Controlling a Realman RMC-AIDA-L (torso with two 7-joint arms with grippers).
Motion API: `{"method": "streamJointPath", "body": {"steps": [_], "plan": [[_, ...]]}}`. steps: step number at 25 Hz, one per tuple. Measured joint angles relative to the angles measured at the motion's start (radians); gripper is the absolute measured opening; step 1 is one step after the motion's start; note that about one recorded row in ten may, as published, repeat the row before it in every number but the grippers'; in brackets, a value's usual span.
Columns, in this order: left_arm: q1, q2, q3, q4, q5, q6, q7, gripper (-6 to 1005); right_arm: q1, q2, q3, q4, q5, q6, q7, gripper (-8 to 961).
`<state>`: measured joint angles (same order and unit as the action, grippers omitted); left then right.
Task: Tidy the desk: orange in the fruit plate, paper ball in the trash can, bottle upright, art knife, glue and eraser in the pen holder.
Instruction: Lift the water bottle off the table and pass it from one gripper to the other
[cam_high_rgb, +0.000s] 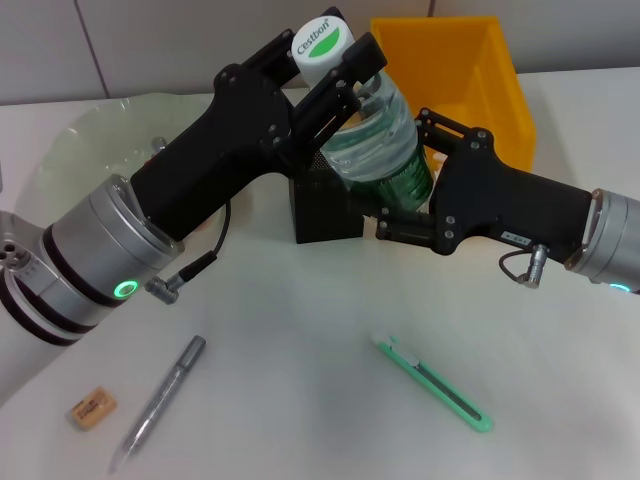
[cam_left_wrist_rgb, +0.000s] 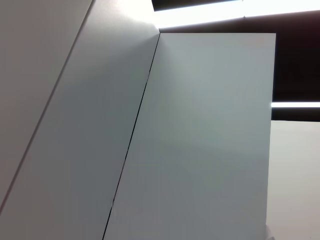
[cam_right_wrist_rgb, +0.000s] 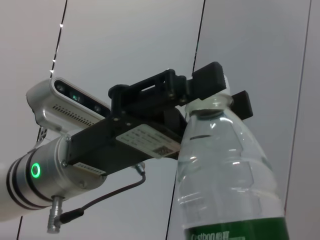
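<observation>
Beside the pen holder, the left arm's fingers clamping the bottle, open tabletop in front

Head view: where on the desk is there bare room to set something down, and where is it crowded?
Free: the table between the silver pen and the green art knife. Crowded: around the black pen holder, where the left gripper holds the bottle and the right gripper is open beside it.

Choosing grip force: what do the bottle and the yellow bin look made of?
Bottle: clear, thin, glossy plastic, seemingly; ribbed walls show through, white cap, green label. Held by left tool at the cap, right tool open beside it, low. Yellow bin: opaque, smooth moulded plastic, probably rigid.
</observation>
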<state>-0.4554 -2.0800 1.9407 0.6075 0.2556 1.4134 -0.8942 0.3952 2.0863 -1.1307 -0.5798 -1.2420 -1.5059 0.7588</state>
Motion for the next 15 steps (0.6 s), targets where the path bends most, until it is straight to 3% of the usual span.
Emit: {"method": "streamJointPath", "body": {"steps": [15], "plan": [[-0.008,0.0,-0.006,0.0,-0.004,0.0,0.0,434,0.002,0.0,-0.026,0.0,-0.003,0.031,0.002,784]]}}
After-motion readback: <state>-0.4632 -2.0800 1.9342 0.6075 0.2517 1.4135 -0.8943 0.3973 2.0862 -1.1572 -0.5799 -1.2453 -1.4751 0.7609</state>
